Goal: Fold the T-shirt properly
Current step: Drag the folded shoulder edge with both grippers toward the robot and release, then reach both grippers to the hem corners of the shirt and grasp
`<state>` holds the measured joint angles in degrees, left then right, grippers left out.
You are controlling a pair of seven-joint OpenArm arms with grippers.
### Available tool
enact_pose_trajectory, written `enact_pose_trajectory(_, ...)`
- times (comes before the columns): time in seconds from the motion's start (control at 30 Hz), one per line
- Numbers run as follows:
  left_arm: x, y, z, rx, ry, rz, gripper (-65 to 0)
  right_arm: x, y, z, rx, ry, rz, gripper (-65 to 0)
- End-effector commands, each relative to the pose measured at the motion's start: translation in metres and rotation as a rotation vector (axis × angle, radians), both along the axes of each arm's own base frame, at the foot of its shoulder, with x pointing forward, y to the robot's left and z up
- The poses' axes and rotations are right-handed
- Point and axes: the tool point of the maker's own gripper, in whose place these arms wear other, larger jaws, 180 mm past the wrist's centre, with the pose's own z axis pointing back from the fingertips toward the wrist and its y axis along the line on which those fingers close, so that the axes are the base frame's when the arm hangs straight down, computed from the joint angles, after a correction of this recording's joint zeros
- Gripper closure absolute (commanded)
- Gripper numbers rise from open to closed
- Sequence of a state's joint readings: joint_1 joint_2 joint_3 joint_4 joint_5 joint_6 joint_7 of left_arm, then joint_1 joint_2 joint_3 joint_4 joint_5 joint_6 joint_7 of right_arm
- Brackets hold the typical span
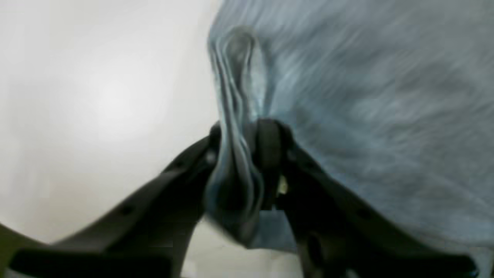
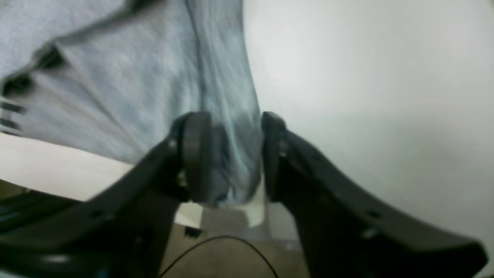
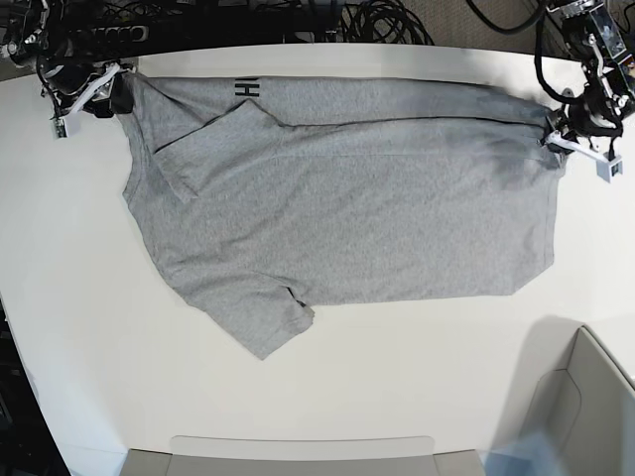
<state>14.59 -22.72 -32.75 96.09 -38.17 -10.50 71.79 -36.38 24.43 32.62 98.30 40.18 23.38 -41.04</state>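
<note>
I see the grey shirt (image 3: 347, 198) flat on the white table (image 3: 89, 337), my left gripper (image 1: 247, 154) pinching its hem corner, my right gripper (image 2: 229, 154) spread around loose cloth that may slip out.

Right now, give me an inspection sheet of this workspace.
Surface: white table, bare around the cloth.
Job's things: grey T-shirt lies flat, far strip folded over, black lettering showing.
Clutter: pale bin at the near corner.
Grippers: left pincer has a bunched edge between its fingers; right pincer straddles the cloth edge with a gap showing.
Cables: black cables behind the table.
Surroundings: floor and dark equipment past the table's edges.
</note>
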Motion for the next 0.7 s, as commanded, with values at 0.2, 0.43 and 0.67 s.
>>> enact_pose_trajectory(0.2, 0.018, 0.0, 0.035, 0.07, -0.092, -0.047, -12.5, 0.03, -0.017, 0.049, -0.065, -0.16, -0.01, -19.5)
enact_pose_trajectory(0.43, 0.018, 0.017, 0.05, 0.092, -0.142, 0.008, -12.2, 0.068, -0.046, 0.098, -0.137, -0.33, -0.066, -19.4)
enact_pose_trajectory(0.67, 0.087, -0.046, 0.058, -0.027, -0.267, -0.092, -12.2, 0.173, 0.012, 0.11, -0.152, -0.446, 0.117, -19.4)
